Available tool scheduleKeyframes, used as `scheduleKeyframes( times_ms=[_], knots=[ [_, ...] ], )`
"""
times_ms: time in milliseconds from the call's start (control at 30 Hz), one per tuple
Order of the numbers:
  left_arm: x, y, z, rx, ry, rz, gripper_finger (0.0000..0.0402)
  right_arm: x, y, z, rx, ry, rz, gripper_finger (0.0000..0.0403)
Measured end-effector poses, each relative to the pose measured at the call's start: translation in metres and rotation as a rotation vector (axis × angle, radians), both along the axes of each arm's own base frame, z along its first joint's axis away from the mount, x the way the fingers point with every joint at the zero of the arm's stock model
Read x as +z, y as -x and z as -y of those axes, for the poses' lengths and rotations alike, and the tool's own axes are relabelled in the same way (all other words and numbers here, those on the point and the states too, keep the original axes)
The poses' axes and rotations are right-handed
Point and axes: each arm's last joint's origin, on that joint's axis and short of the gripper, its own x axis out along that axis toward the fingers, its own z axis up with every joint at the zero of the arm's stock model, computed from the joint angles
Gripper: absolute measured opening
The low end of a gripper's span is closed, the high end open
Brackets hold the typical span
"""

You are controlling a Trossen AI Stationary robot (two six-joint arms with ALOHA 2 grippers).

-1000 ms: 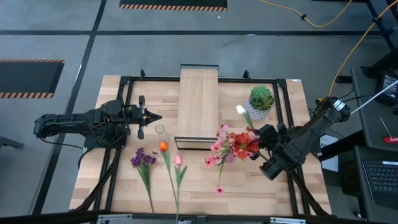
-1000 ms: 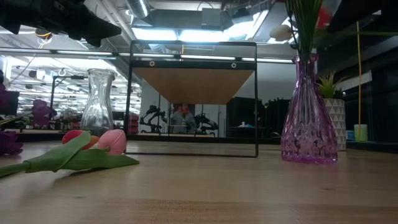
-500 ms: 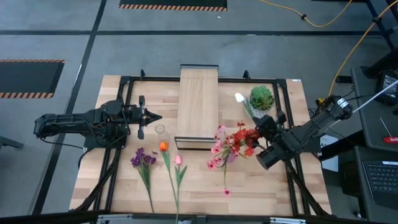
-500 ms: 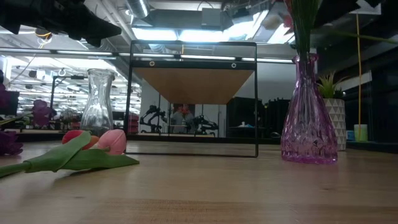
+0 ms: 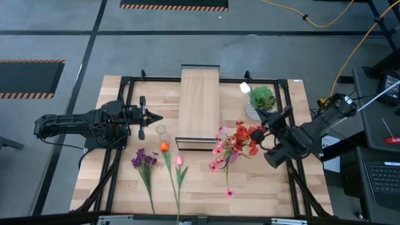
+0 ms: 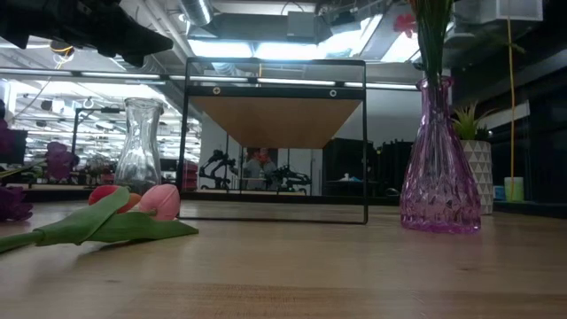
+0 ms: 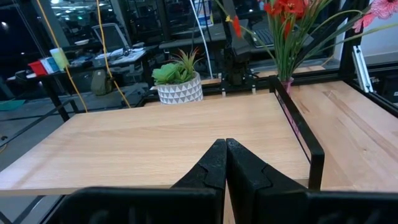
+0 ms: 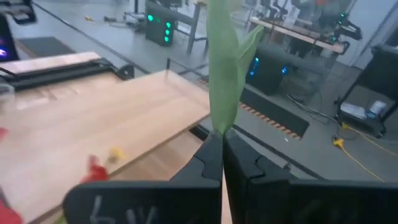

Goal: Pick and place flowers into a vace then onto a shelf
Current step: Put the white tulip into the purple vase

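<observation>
Wooden counter (image 5: 250, 181) carries the purple vase (image 6: 440, 168) beside the shelf (image 5: 199, 106); right tool (image 8: 217, 146) pinches a white-bud flower stem (image 8: 224, 68) above it; left tool (image 7: 225, 155) rests closed, empty.

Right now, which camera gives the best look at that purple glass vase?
The low view: the purple vase stands whole, side-on, with green stems in its neck. From the high view, blooms hide it. The left wrist view catches only its neck, far off; the right wrist view misses it.

Plant (image 5: 263, 98): stood in a white pot at the worktop's (image 5: 262, 187) far right.
Cable (image 5: 325, 22): yellow, lay on the floor.
</observation>
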Motion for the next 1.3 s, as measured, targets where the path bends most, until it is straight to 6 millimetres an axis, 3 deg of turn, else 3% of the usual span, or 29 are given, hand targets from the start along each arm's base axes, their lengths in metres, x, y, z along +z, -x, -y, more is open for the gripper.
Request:
scheduleKeyframes(
  times_ms=[400, 900, 1300],
  knots=[
    [0.0, 0.0, 0.0, 0.0, 0.0, 0.0, 0.0004, 0.016, 0.034, -0.017, 0.208, 0.134, 0.184, 0.0],
    [0.0, 0.0, 0.0, 0.0, 0.0, 0.0, 0.0004, -0.046, 0.047, -0.033, 0.318, 0.073, 0.257, 0.0],
    [0.0, 0.0, 0.0, 0.0, 0.0, 0.0, 0.0004, -0.033, 0.044, -0.037, 0.317, 0.068, 0.262, 0.0]
  ],
)
